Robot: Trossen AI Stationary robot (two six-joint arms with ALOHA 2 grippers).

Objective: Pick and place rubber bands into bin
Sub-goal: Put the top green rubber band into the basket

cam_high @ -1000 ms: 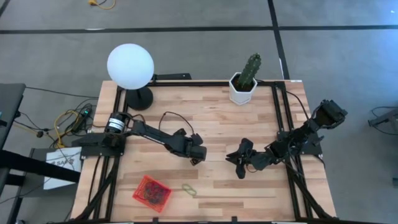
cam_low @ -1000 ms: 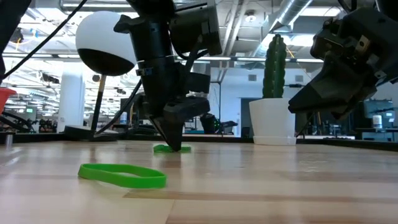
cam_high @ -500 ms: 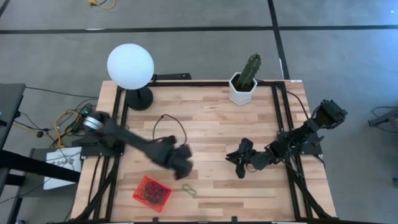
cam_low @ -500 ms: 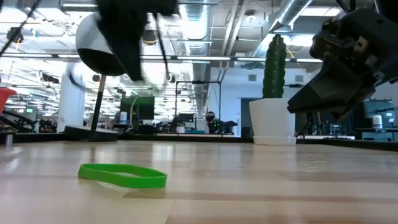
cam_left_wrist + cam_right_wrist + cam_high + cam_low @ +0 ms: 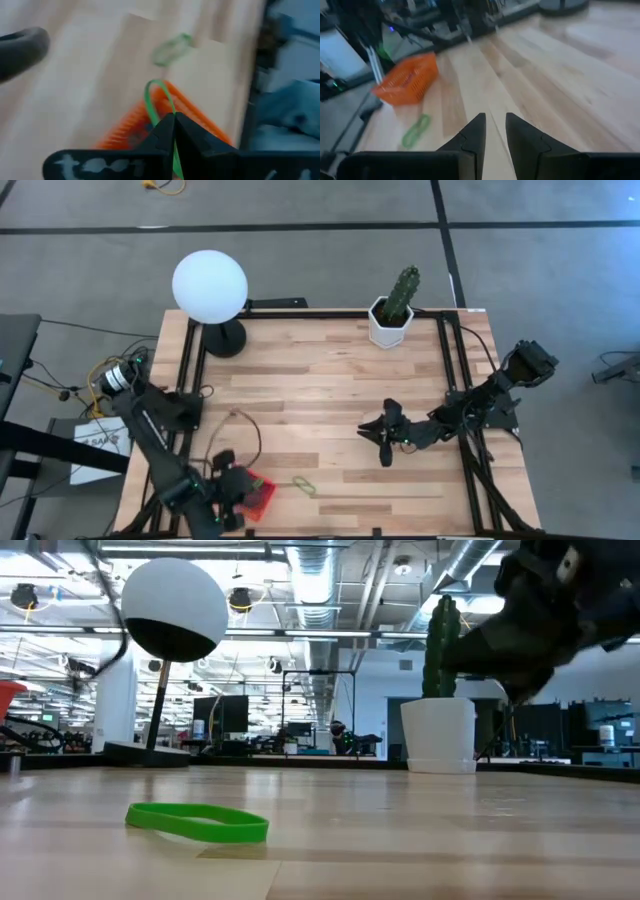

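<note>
The orange-red bin point(image 5: 263, 495) stands near the table's near-left corner. My left gripper point(image 5: 236, 492) hovers at the bin's left side, shut on a green rubber band point(image 5: 156, 102), with the bin point(image 5: 200, 122) right beneath its fingertips. A second green rubber band point(image 5: 303, 485) lies flat on the wood just right of the bin, also seen in the low view point(image 5: 197, 822). My right gripper point(image 5: 385, 436) hangs open over the table's right half with nothing between its fingers point(image 5: 494, 131). The bin's contents are dark and too small to make out. My left gripper pinches the green rubber band between its two fingertips point(image 5: 170, 131), slanting down from the table's left side. A loop of the band point(image 5: 150, 97) arches out beyond the tips and a strand point(image 5: 176, 160) runs back between the fingers. The band is lifted clear, over the bin.
A white globe lamp point(image 5: 209, 285) stands at the far left and a cactus in a white pot point(image 5: 392, 320) at the far right. A black cable point(image 5: 246, 432) loops over the wood near the left arm. Bare wood lies between the two grippers.
My left gripper has taken a green rubber band up from the table's middle, risen, and swung fast toward the near-left corner until it is over the bin. The other green band has stayed put. My right gripper has tipped upward a little.
</note>
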